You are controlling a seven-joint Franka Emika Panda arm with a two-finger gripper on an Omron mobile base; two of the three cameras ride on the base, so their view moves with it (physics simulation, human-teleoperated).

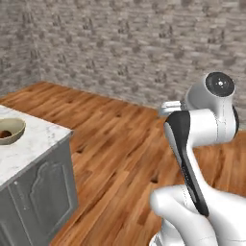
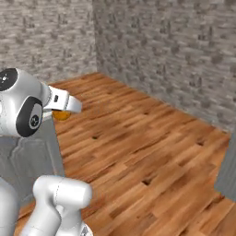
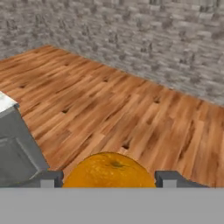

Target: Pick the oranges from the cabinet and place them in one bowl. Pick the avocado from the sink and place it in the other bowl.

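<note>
Glossy white rounded arm [image 1: 206,127] with dark joint bands and caps

**A home kitchen, rendered**

This is a simulated kitchen in a house-like room. A counter [image 1: 33,144] with a pale marble top stands at the left, set on a grey base cabinet [image 1: 41,197] with a carved panel front. A pale yellow-beige bowl [image 1: 12,129] sits on the marble. The floor [image 2: 147,147] is warm wooden planks, and the walls [image 2: 175,50] are rough grey stone brick meeting in a corner.
</note>
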